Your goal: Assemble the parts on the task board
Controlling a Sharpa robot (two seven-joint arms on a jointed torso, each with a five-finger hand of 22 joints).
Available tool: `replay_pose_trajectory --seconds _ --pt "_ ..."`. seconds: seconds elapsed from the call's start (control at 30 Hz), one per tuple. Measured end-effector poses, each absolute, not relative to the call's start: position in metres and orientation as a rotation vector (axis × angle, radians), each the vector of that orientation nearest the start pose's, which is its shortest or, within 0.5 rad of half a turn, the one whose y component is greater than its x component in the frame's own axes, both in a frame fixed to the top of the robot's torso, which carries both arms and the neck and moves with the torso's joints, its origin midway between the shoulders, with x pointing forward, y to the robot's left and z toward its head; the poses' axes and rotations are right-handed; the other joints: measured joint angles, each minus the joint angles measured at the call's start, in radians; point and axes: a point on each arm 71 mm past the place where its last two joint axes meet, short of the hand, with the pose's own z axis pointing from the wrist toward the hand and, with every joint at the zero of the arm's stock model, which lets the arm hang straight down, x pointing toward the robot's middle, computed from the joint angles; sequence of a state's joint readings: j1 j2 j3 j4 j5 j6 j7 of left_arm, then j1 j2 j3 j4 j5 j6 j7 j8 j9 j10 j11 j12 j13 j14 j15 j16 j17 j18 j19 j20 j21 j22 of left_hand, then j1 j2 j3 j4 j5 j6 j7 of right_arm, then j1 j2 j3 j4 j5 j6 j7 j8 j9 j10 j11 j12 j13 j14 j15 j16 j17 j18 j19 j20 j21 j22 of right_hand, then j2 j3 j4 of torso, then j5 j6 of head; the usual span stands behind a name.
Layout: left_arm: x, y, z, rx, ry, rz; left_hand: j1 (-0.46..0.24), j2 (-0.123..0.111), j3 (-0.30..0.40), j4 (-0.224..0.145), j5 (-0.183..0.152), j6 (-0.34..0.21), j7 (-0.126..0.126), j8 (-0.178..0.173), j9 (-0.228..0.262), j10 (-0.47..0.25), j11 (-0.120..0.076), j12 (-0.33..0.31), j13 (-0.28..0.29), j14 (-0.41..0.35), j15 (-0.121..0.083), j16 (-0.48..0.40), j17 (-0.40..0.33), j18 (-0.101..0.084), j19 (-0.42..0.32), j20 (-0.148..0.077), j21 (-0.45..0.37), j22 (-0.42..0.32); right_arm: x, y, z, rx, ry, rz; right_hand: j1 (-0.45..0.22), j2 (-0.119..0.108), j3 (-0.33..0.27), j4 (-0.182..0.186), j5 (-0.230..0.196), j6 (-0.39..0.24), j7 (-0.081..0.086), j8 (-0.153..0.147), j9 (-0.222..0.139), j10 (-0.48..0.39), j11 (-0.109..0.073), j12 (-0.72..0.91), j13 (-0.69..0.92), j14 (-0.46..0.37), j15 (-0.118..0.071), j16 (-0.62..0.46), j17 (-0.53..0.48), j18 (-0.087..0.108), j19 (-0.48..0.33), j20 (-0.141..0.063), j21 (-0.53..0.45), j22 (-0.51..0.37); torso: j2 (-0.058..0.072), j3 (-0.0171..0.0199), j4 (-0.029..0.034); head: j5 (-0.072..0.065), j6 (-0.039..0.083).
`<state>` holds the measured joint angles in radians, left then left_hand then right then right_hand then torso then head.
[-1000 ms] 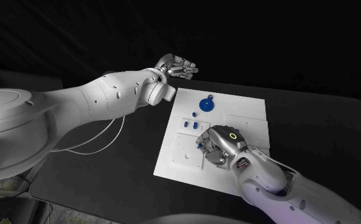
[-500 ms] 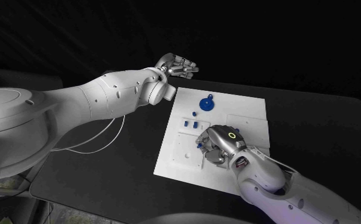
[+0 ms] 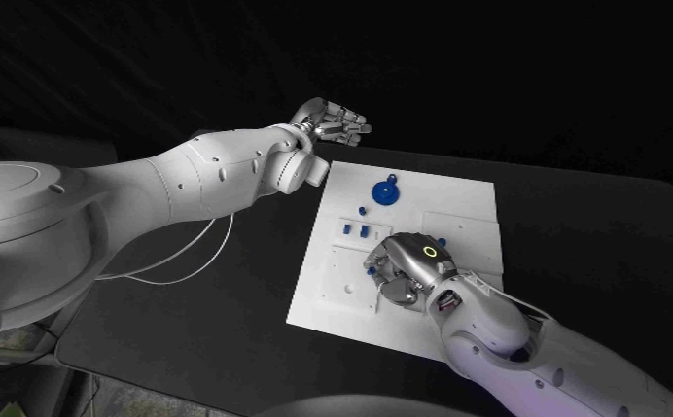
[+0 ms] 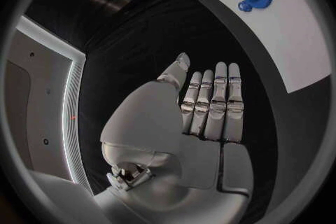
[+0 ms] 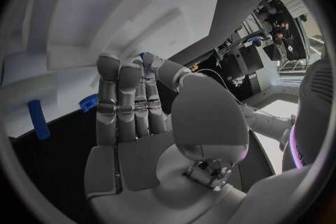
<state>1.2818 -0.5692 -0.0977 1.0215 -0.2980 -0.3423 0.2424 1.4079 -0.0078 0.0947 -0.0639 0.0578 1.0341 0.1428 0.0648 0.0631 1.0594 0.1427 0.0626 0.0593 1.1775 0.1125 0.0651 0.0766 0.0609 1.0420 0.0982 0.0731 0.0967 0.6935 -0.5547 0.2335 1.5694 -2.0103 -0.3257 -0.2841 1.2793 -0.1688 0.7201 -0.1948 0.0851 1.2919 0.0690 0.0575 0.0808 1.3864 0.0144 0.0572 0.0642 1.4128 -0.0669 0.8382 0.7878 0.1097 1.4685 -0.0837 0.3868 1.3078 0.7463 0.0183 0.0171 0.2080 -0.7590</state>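
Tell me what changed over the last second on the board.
The right hand crept slightly toward the board's near-left part, fingers staying down on the plate. It holds a small blue piece at its fingertips. The left hand stayed raised beyond the board's far corner, holding nothing. The blue gear and the small blue pieces beside the right hand lie where they were.
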Motion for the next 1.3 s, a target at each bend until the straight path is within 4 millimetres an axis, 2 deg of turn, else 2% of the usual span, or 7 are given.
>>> replay_pose_trajectory --seconds 0.2,0.4,0.67,0.77,0.9,1.13,1.3 --pt "0.58 0.219 -0.182 -0.862 1.483 -1.125 0.0 0.0 0.0 0.0 0.0 0.0 0.0 0.0 0.0 0.0 0.0 0.0 0.0 0.0 0.0 0.0 0.0 0.0 0.0 0.0 0.0 0.0 0.39 -0.056 -0.283 -0.296 1.62 0.73 -0.001 0.0 -0.013 0.013 0.002 -0.01 0.006 0.003 -0.003 -0.011 0.007 0.0 0.001 0.0 0.0 0.0 0.0 0.0 0.0 0.0 -0.019 0.0 0.0 -0.0005 0.0001 -0.002 0.0" --pt "0.581 0.219 -0.182 -0.863 1.486 -1.124 0.0 0.0 0.0 0.0 0.0 0.0 0.0 0.0 0.0 0.0 0.0 0.0 0.0 0.0 0.0 0.0 0.0 0.0 0.0 0.0 0.0 0.0 0.39 -0.054 -0.286 -0.301 1.634 0.725 -0.02 0.0 -0.094 0.042 0.02 -0.079 0.021 0.009 -0.013 -0.093 0.025 0.003 -0.001 -0.003 0.014 0.0 -0.004 0.016 -0.002 0.009 -0.065 0.001 0.0 -0.0007 0.0007 -0.003 0.001" --pt "0.58 0.219 -0.182 -0.863 1.492 -1.125 0.005 0.005 0.0 0.0 0.0 0.0 0.0 0.0 0.0 0.0 0.0 0.0 0.0 0.0 0.0 0.0 0.0 0.0 0.0 0.0 0.0 -0.002 0.389 -0.054 -0.287 -0.3 1.643 0.728 -0.028 -0.034 -0.125 0.05 0.047 -0.127 0.035 0.008 -0.015 -0.177 0.052 0.009 -0.001 -0.01 0.028 0.0 -0.022 0.038 -0.003 0.025 -0.127 -0.013 0.0 -0.0011 0.0004 -0.005 0.002" --pt "0.58 0.218 -0.182 -0.862 1.494 -1.127 0.005 0.005 -0.003 0.003 0.0 0.0 0.0 0.0 0.0 0.0 0.0 0.0 0.0 0.0 0.0 0.0 0.0 0.0 0.0 0.0 0.0 -0.002 0.388 -0.055 -0.287 -0.298 1.645 0.733 -0.031 -0.046 -0.144 0.052 0.065 -0.144 0.033 0.008 -0.016 -0.22 0.069 -0.001 -0.011 -0.012 0.037 -0.004 -0.031 0.045 -0.002 0.03 -0.148 -0.023 0.0 -0.0006 0.0 -0.005 0.002" --pt "0.58 0.218 -0.182 -0.862 1.496 -1.127 0.005 0.005 -0.003 0.003 0.0 0.0 0.0 0.0 0.0 0.0 0.0 0.0 0.0 0.0 0.0 0.0 0.0 0.0 0.0 0.0 0.0 -0.002 0.388 -0.056 -0.287 -0.29 1.644 0.738 -0.02 -0.059 -0.198 0.054 0.066 -0.166 0.03 0.008 -0.016 -0.258 0.075 -0.002 -0.006 -0.005 0.044 -0.018 -0.054 0.055 -0.002 0.038 -0.168 -0.048 0.0 0.0006 -0.0004 -0.006 0.003" --pt "0.58 0.22 -0.182 -0.863 1.497 -1.123 0.005 0.005 -0.003 0.003 0.0 0.0 0.0 0.0 0.0 0.0 0.0 0.0 0.0 0.0 0.0 0.0 0.0 0.0 0.0 0.0 0.0 -0.002 0.383 -0.064 -0.282 -0.272 1.628 0.751 0.011 -0.066 -0.268 0.061 0.069 -0.187 0.018 0.008 -0.016 -0.28 0.077 0.003 -0.006 -0.003 0.046 -0.027 -0.075 0.055 -0.002 0.045 -0.178 -0.088 0.0 0.0013 -0.0012 -0.01 0.008" --pt "0.58 0.225 -0.182 -0.866 1.494 -1.116 0.005 0.005 -0.003 0.003 0.0 0.0 0.0 0.0 0.0 0.0 0.0 0.0 0.0 0.0 0.0 0.0 0.0 0.0 0.0 0.0 0.0 -0.002 0.388 -0.077 -0.264 -0.234 1.588 0.755 0.013 -0.068 -0.286 0.072 0.07 -0.19 0.015 0.008 -0.016 -0.28 0.077 0.003 -0.006 -0.003 0.046 -0.027 -0.082 0.054 -0.002 0.045 -0.168 -0.108 0.0 0.0017 -0.0024 -0.018 0.018"
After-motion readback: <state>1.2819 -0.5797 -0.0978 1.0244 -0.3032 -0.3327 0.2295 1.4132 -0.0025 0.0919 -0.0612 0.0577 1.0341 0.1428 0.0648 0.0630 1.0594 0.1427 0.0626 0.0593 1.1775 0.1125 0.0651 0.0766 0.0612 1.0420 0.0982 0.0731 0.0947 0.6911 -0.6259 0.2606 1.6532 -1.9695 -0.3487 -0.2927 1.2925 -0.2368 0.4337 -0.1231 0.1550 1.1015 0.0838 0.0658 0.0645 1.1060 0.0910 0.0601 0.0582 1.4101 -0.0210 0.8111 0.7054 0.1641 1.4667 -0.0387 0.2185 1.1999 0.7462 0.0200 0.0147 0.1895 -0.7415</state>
